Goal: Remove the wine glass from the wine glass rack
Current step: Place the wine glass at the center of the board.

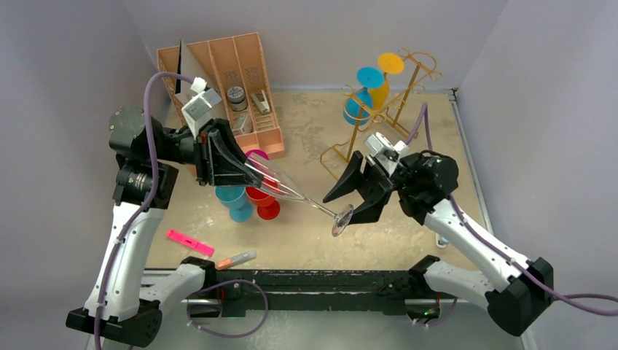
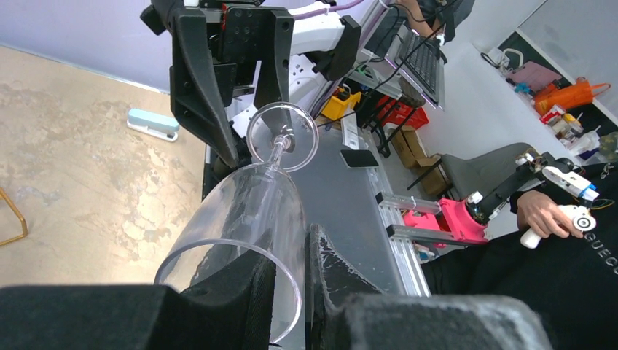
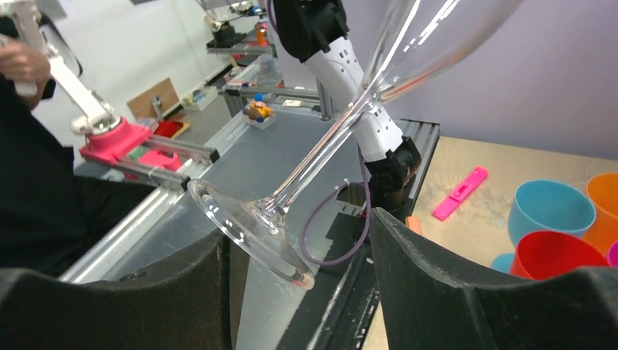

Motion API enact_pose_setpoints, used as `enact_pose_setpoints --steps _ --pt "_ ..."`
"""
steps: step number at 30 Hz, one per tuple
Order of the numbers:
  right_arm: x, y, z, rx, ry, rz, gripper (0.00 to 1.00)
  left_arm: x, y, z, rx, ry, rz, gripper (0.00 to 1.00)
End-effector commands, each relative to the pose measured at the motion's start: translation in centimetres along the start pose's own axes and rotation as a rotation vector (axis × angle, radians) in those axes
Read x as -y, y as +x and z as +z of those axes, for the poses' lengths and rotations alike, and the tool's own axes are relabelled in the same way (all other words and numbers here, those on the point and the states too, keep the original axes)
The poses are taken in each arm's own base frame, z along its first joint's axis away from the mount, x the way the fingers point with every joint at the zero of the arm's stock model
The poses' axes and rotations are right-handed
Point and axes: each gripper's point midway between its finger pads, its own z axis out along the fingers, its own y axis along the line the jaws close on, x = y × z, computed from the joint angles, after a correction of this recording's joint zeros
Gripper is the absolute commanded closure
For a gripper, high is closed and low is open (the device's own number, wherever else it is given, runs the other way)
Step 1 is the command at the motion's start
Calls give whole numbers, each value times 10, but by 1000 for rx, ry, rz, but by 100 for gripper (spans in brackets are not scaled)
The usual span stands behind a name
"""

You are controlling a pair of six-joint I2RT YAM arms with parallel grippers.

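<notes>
Wine glass [image 1: 295,193] held aloft between the arms, well apart from the wine glass rack [image 1: 397,109].
Left gripper [image 1: 251,173] is clamped on the bowl rim; right gripper [image 1: 342,209] stands apart around the foot. Light, slick and brittle; the stem is judged the safest hold.

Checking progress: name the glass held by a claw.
The clear wine glass, in the left claw; coloured ones are on the rack or table.
</notes>
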Motion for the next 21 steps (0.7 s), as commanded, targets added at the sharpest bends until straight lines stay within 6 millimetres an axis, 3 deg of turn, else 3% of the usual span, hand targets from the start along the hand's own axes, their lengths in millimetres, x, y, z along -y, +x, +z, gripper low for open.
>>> enact_pose_setpoints --steps 1,5,12,21 --pt "23 -16 -3 66 213 -19 37 -11 -6 1 36 -49 54 100" --pt "31 5 -17 -53 367 -39 33 -21 -3 2 49 -78 38 100" --pt "19 18 -20 -106 334 -50 31 -23 -4 1 61 -108 64 100" --pt "20 27 -25 -142 351 -89 30 -22 -4 0 65 -144 67 100"
